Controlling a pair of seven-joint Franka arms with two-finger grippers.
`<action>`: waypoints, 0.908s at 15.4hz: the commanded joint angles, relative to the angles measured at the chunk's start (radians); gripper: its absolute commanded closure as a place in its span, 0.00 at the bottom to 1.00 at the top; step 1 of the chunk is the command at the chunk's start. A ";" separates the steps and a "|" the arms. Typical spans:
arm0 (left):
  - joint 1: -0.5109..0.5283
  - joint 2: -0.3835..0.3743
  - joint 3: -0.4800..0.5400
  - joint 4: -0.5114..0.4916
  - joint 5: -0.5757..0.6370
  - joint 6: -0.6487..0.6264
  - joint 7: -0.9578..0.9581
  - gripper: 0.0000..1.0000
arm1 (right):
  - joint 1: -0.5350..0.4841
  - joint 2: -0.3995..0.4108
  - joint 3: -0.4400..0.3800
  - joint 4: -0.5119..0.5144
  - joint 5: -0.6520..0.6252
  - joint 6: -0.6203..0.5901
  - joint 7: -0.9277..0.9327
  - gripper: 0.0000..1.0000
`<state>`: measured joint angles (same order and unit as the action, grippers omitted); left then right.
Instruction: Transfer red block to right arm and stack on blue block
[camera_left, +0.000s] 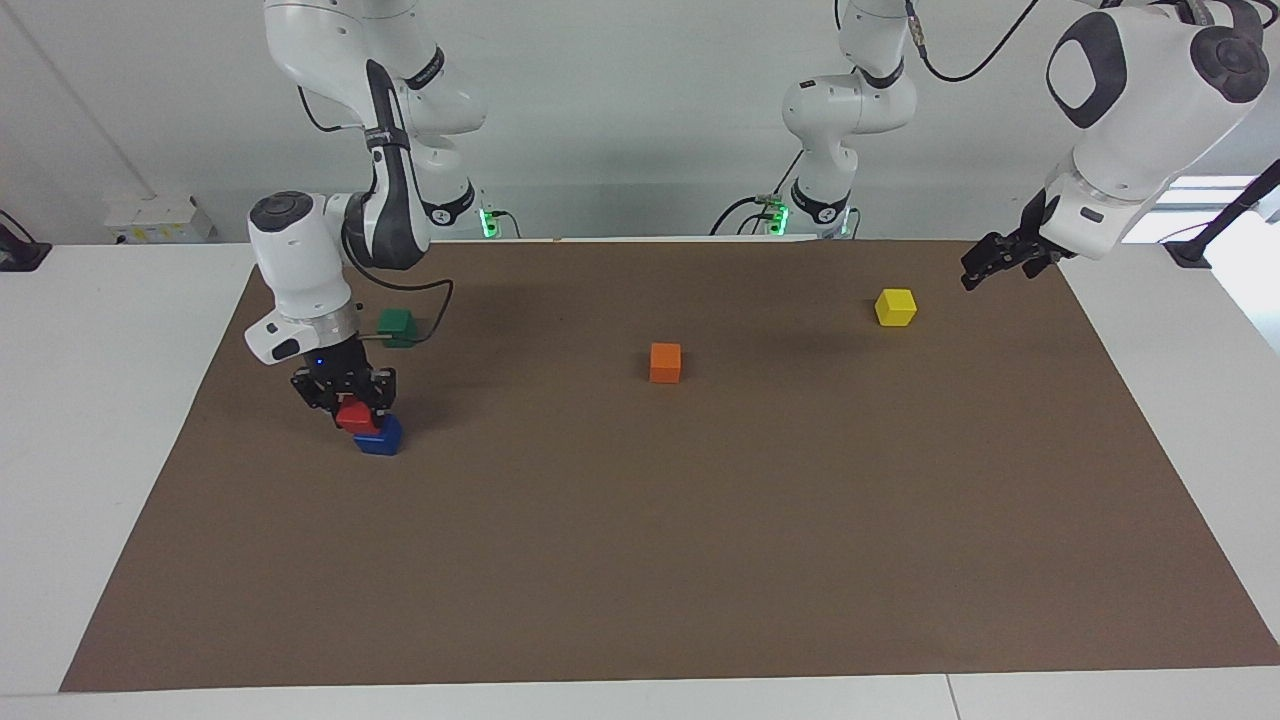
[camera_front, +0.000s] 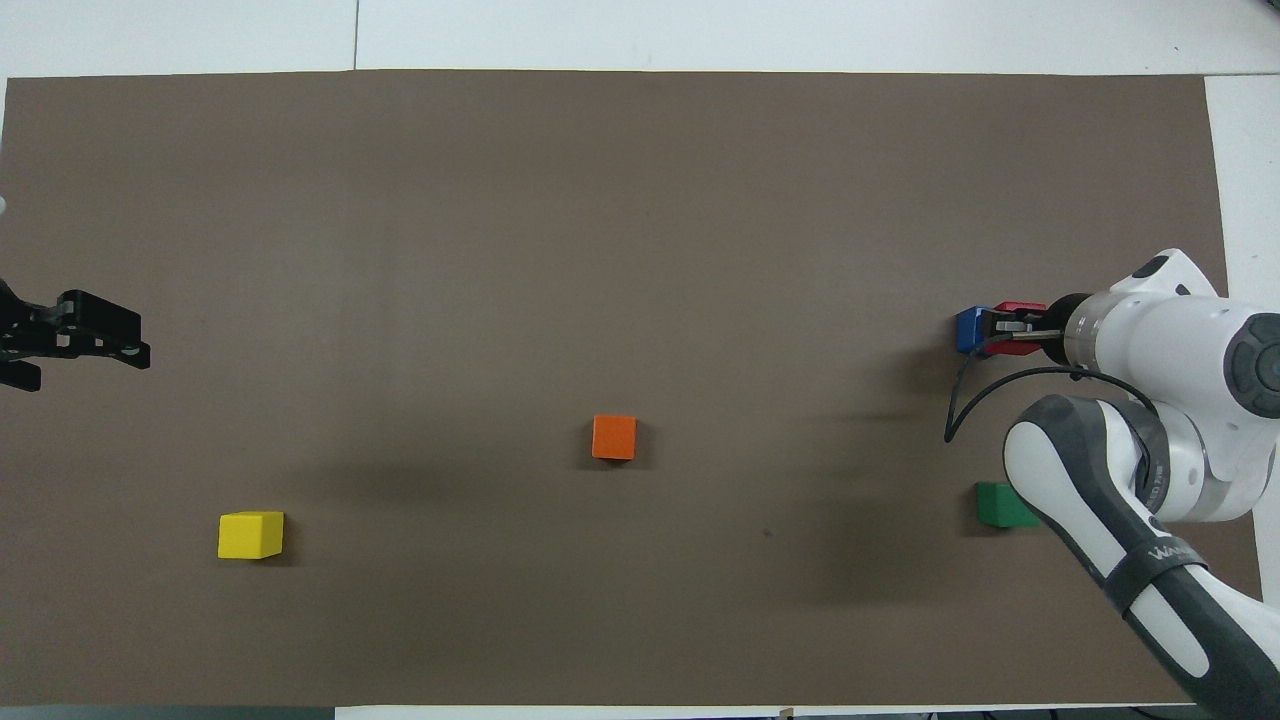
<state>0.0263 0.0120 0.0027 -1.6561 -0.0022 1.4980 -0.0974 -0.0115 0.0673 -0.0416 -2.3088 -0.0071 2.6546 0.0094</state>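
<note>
**Red cube on blue, grip not yet let go**

Right gripper (camera_left: 352, 400) down at the right arm's end of the brown mat (camera_left: 700, 560), clamped on the small glossy red cube (camera_left: 356, 416). Red cube directly on top of the small glossy deep-blue cube (camera_left: 380, 438), apparently touching it, though shifted a little toward the right arm's end rather than squarely centred. Blue cube on the mat, farther from the robots than the small green cube (camera_left: 397, 326). In the overhead view, red edges (camera_front: 1018, 307) showing on both sides of the black fingers, blue cube (camera_front: 970, 329) peeking out just past the fingertips.

Left gripper (camera_left: 1000, 258) waiting, raised over the mat's edge at the left arm's end, near the small yellow cube (camera_left: 895, 307); carrying nothing, fingers fully open. Small orange cube (camera_left: 665, 362) mid-mat, well apart from both.

Judged close to done: placing step only. Best finished by nudging the red cube to line up with the blue faces, confirming full contact, then parting the fingers gently and rising straight up, so nothing drags the top cube sideways. Main risk: an off-centre rest tipping on release.
</note>
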 joint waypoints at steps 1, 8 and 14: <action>-0.022 -0.010 0.014 -0.005 0.016 0.018 -0.001 0.00 | -0.010 0.014 0.006 -0.006 -0.037 0.022 0.035 1.00; -0.039 -0.010 0.014 -0.007 0.016 0.015 -0.002 0.00 | 0.002 0.015 0.006 0.002 -0.037 0.021 0.049 1.00; -0.042 -0.010 0.014 -0.007 0.016 0.015 -0.002 0.00 | 0.002 0.040 0.006 0.025 -0.037 0.021 0.049 1.00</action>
<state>0.0032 0.0119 0.0029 -1.6561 -0.0022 1.5020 -0.0975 -0.0062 0.0747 -0.0400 -2.2999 -0.0071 2.6552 0.0104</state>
